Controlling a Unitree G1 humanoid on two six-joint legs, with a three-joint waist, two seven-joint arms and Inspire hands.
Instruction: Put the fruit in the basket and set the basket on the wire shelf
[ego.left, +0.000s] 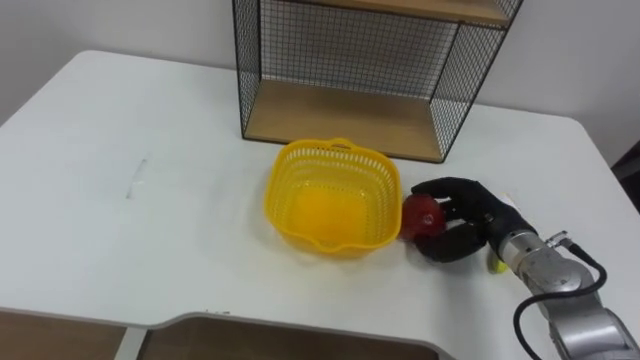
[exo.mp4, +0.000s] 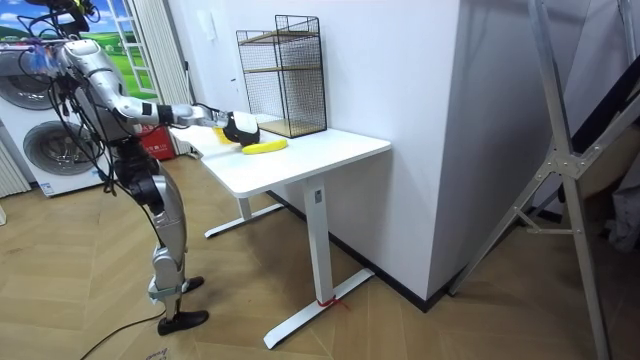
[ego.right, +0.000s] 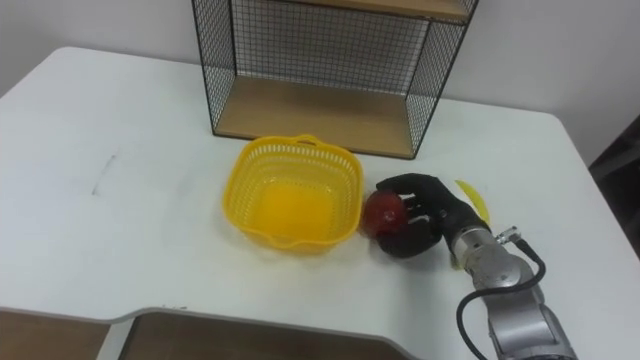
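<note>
A yellow plastic basket (ego.left: 331, 197) (ego.right: 292, 193) stands empty on the white table, in front of the wire shelf (ego.left: 352, 68) (ego.right: 320, 62). Just right of the basket lies a red apple (ego.left: 421, 216) (ego.right: 381, 212), and my right hand (ego.left: 465, 221) (ego.right: 424, 218) has its black fingers and thumb curled round it. A yellow banana (ego.right: 473, 204) lies behind the hand, mostly hidden; a bit of it shows at the wrist (ego.left: 493, 264). In the room view the banana (exo.mp4: 264, 147) lies on the table by my right hand (exo.mp4: 240, 128).
The wire shelf has a wooden bottom board (ego.left: 340, 117) with free room on it, and an upper board (ego.left: 420, 8). The table (ego.left: 120, 180) stretches wide to the left of the basket. Its front edge (ego.left: 220, 318) runs close below.
</note>
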